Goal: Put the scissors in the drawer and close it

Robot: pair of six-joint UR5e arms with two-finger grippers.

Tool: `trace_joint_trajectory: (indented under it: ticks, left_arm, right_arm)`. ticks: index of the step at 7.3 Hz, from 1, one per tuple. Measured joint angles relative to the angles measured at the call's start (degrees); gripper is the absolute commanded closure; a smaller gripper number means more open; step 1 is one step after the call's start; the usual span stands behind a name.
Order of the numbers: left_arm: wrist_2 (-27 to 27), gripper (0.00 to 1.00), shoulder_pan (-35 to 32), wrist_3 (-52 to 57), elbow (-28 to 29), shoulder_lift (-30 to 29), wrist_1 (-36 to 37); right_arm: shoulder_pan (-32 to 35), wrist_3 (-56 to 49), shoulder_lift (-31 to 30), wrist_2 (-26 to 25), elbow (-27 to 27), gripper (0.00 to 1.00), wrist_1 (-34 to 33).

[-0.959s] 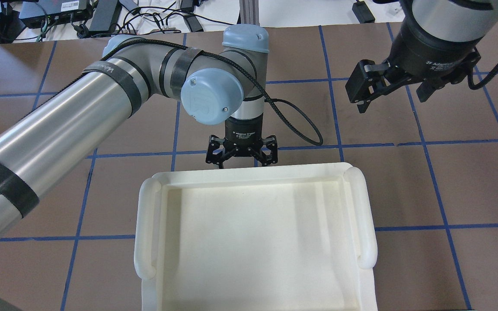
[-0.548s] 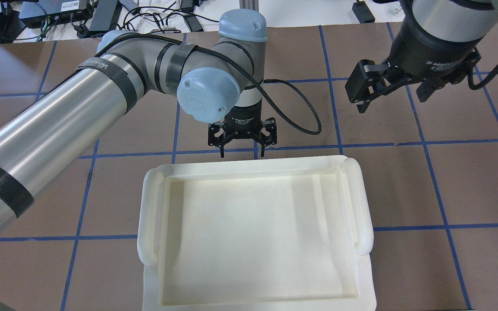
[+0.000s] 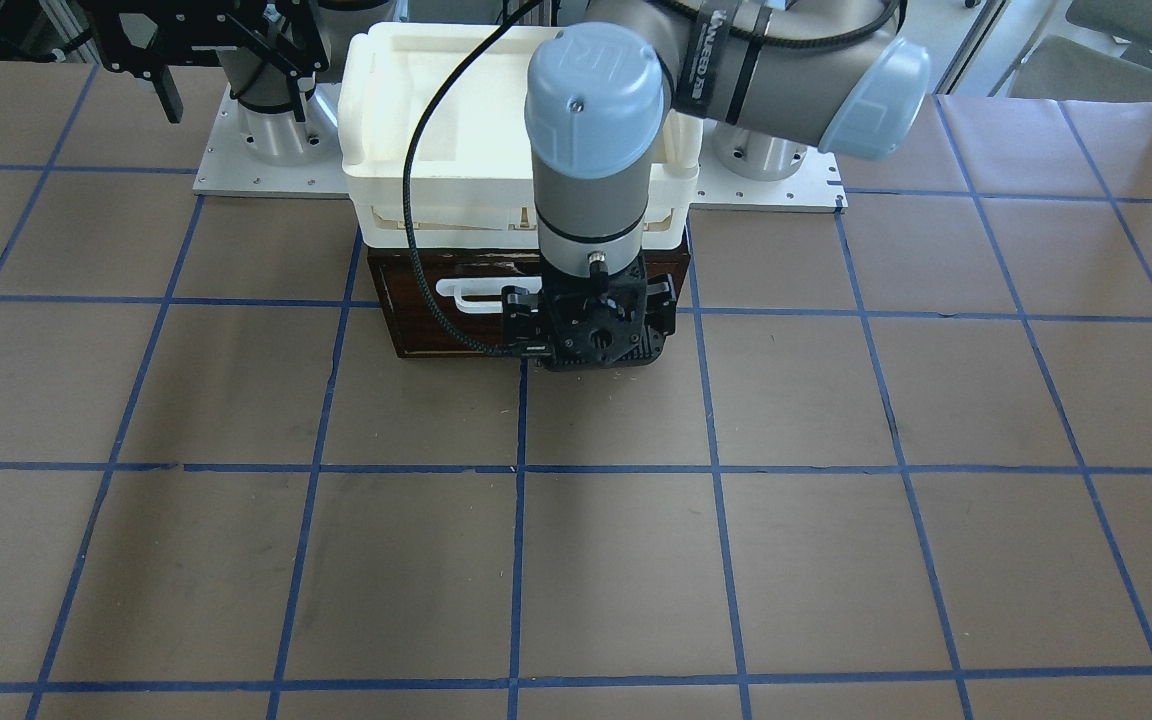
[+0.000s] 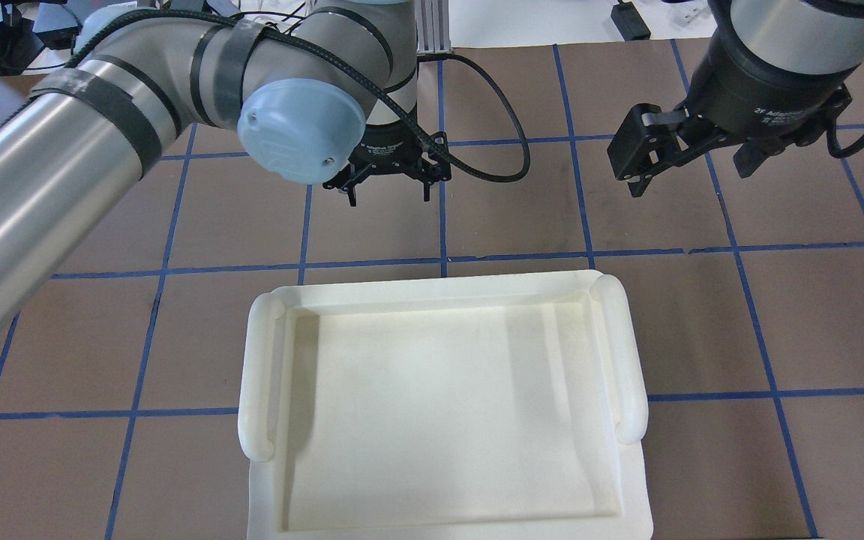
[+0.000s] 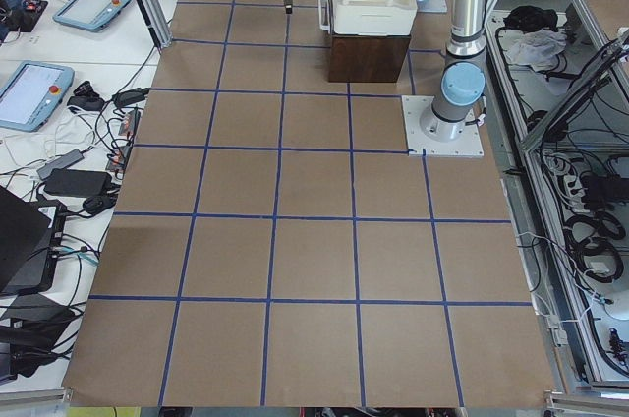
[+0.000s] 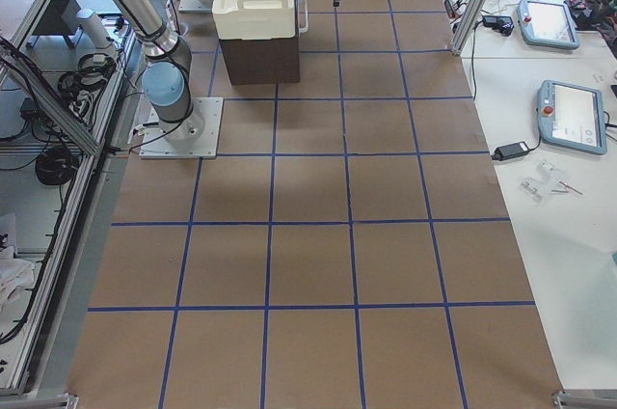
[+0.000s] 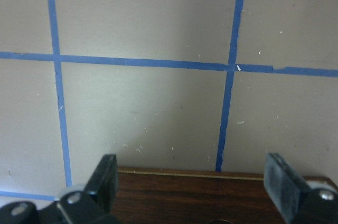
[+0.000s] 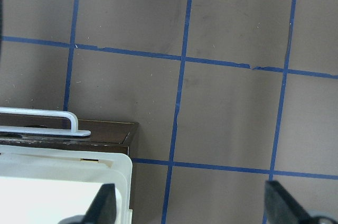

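I find the drawer (image 3: 426, 325) pushed in; the left gripper (image 4: 389, 196) and right gripper (image 4: 689, 181) both stand spread wide, holding nothing.

the drawer (image 3: 426, 325) is shut, its dark front and white bar handle (image 3: 466, 291) facing the broad brown table (image 3: 636, 550). a white tray (image 4: 432, 289) sits on top of the cabinet (image 5: 369, 58), covering it from above. the left gripper (image 4: 388, 199), jaws apart, hangs out in front of the drawer front. the right gripper (image 4: 691, 176), also spread, hangs off to the tray's side, apart from it.
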Motion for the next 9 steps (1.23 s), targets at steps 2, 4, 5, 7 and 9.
trace_joint_trajectory:
  ticks: [2,4,5,7,9]
  left_arm:
    - [1.3,0.0,0.6,-0.1,-0.3,6.6,-3.6]
    - [2.5,0.0,0.8,-0.6,-1.6,14.4,-10.7]
    - [2.8,0.0,1.1,-0.7,-3.3,17.6,-11.8]
    - [8.0,0.0,3.7,-0.1,-5.1,21.7,-9.6]
    - [8.7,0.0,6.6,2.3,-5.0,22.9,-8.8]
  right_arm:
    - [0.0,0.0,-0.7,0.1,0.0,0.0,0.0]
    - [0.0,0.0,-1.1,-0.2,0.0,0.0,-0.2]
    - [0.0,0.0,-1.3,-0.3,0.0,0.0,0.0]
    - [0.0,0.0,-2.4,-0.2,0.0,0.0,0.1]
    - [0.0,0.1,-2.5,0.2,0.1,0.0,0.5]
